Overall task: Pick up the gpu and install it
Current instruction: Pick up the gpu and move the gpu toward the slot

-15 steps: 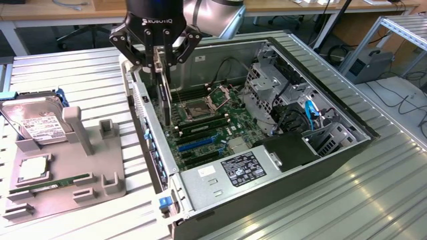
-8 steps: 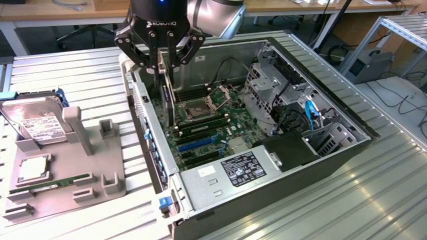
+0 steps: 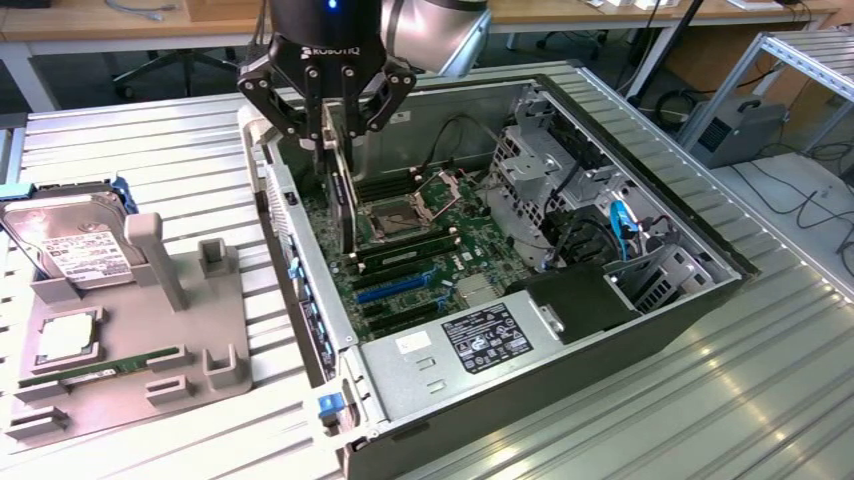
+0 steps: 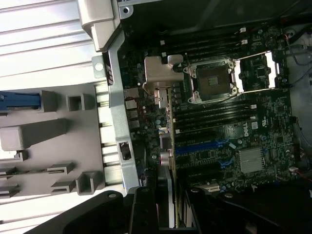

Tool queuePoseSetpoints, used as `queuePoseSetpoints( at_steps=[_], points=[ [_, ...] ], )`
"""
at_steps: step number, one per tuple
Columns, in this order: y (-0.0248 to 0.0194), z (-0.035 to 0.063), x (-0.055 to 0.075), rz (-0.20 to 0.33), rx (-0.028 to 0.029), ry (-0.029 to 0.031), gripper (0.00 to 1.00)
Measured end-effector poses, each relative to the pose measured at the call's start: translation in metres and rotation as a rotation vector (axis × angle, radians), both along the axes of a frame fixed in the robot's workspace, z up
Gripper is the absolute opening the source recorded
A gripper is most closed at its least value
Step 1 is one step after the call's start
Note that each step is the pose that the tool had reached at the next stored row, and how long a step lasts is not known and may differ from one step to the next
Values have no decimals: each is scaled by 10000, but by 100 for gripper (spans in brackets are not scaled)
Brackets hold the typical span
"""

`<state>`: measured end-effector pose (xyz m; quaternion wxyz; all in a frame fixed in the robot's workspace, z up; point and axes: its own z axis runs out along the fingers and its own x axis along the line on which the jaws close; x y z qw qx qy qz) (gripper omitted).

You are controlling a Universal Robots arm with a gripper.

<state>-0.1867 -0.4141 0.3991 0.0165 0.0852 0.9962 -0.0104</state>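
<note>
Gripper [image 3: 327,135] clamped the graphics card [image 3: 344,200] by its top edge — likely light, stiff, fragile — upright over the motherboard [image 3: 400,265], beside the case [image 3: 287,235] wall.

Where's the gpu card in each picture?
Exterior view: the gpu hangs edge-on from the gripper, to the exterior view's left of the CPU socket.
Wrist view: the gpu is edge-on, its silvery bracket beside that socket.
Shared landmark: the CPU socket.
</note>
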Motion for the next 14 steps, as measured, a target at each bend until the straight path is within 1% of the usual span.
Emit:
queuePoseSetpoints(
  at_steps=[14],
  points=[
    [0, -57, 116, 0, 0, 0, 28]
  ],
)
